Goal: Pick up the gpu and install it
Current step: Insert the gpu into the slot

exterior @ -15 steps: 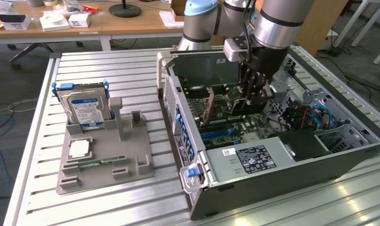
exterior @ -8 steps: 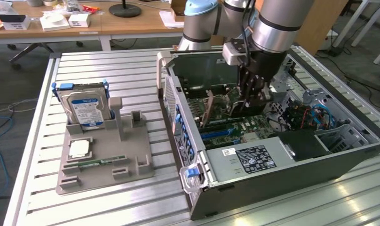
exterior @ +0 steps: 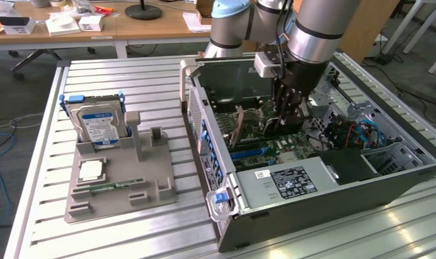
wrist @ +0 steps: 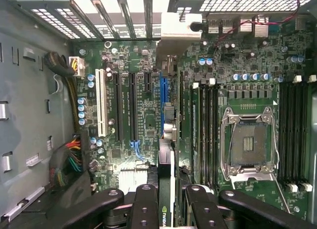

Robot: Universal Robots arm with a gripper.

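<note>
Tool in the case, clamped on the gpu.
Gpu is held on edge over the motherboard, in line with the blue slot, its bracket toward the case's rear grille. Whether it is seated cannot be told. Hard drive stands well apart on the desk.

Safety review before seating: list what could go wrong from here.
1. The thin dark graphics card in the tool hangs over the long blue slot; slight misalignment could jam its edge against the green motherboard.
2. Its silver metal bracket sits near the rear slot bars and might snag.
</note>
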